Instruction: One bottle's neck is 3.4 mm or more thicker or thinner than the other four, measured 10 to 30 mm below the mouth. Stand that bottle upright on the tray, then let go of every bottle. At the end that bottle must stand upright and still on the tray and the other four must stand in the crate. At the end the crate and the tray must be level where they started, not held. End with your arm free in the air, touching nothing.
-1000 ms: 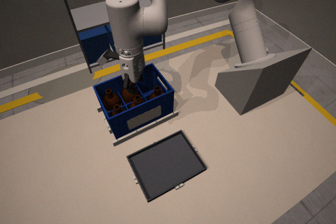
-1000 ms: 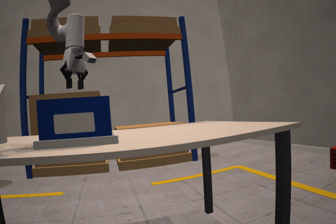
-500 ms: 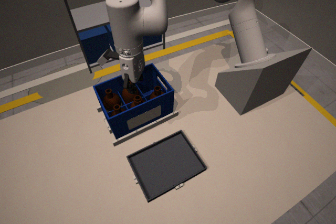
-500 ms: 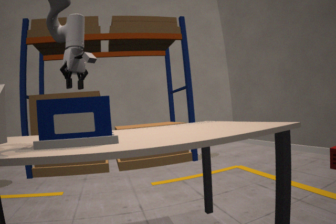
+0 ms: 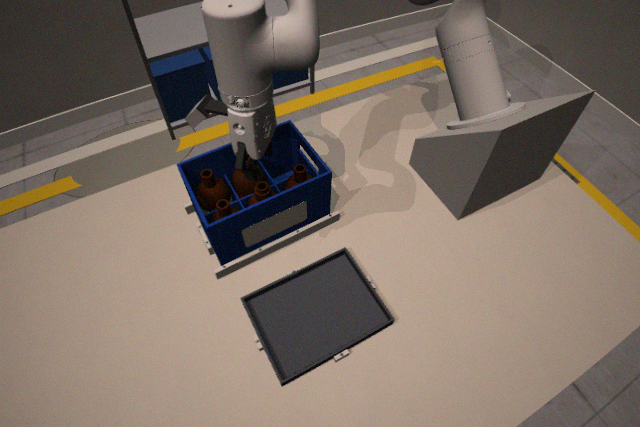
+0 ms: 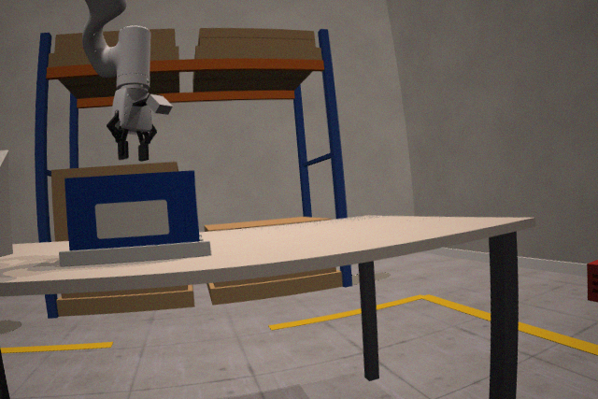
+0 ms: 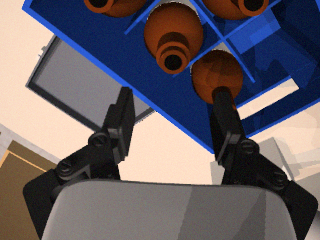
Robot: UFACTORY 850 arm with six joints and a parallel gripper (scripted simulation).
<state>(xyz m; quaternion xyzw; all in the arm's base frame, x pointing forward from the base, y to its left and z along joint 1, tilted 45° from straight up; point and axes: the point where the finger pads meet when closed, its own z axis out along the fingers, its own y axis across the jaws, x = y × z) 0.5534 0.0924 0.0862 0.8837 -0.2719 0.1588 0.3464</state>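
Note:
The gripper (image 5: 253, 160) (image 6: 133, 153) (image 7: 174, 95) is open and empty, above the blue crate (image 5: 320, 195) (image 6: 180, 192). Five brown bottles stand in the crate: back left (image 5: 211, 193), back middle (image 5: 245, 182) (image 7: 225, 10), front left (image 5: 223, 210) (image 7: 120, 7), front middle (image 5: 260, 197) (image 7: 172, 30) and front right (image 5: 298, 177) (image 7: 215, 75). In the wrist view one finger hides the front right bottle's neck; the back left bottle is out of view there. The back right compartment is empty. The dark grey tray (image 5: 317, 313) (image 7: 75, 77) lies flat with nothing on it.
The crate stands between low grey rails (image 5: 279, 245) (image 6: 135, 254) on the table. The tray lies in front of it. The arm's grey pedestal (image 5: 496, 164) stands to the right in the top view. A shelf rack (image 6: 188, 64) stands in the background.

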